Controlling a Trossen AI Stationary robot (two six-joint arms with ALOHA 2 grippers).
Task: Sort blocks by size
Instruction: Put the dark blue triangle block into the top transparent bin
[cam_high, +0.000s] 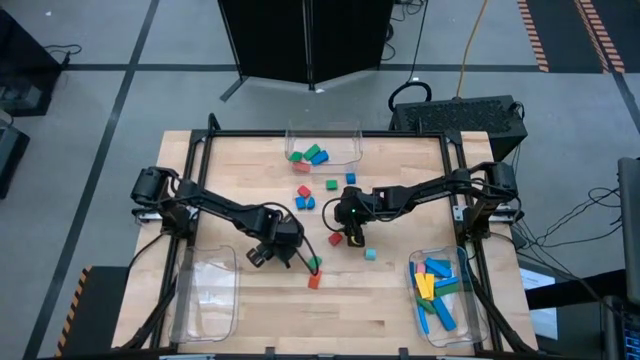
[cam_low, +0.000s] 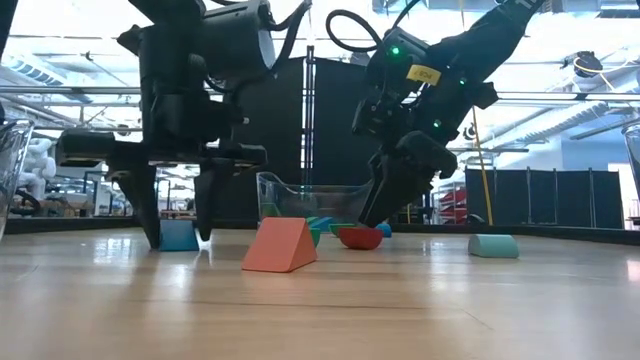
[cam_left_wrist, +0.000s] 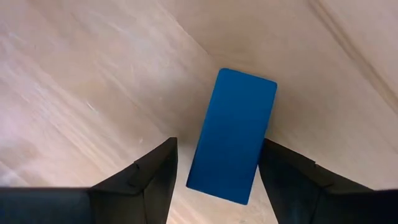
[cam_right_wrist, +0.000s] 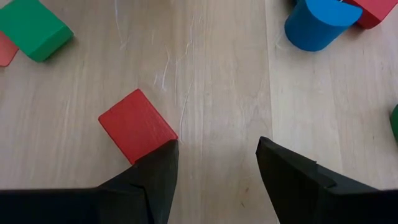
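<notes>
Near right, clear bin (cam_high: 415, 300) holds long blue, yellow, green bars (cam_high: 436, 290). My left pincer (cam_left_wrist: 214, 171) is open, fingers down on the table (cam_high: 380, 310), straddling a blue block (cam_left_wrist: 232, 134). Red wedge (cam_low: 279, 245) and green block (cam_high: 315, 263) sit just right of it. My right pincer (cam_right_wrist: 216, 163) is open at centre, red block (cam_right_wrist: 137, 125) beside one finger. Far bin (cam_high: 345, 131) holds more blocks.

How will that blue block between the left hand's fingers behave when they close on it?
The blue block looks solid with flat, straight sides, so it will probably stay stiff and not roll. It lies flat on the table, so tipping seems unlikely. Its smooth faces sit slightly skewed between the open left hand, so it may twist as the fingers close.
</notes>
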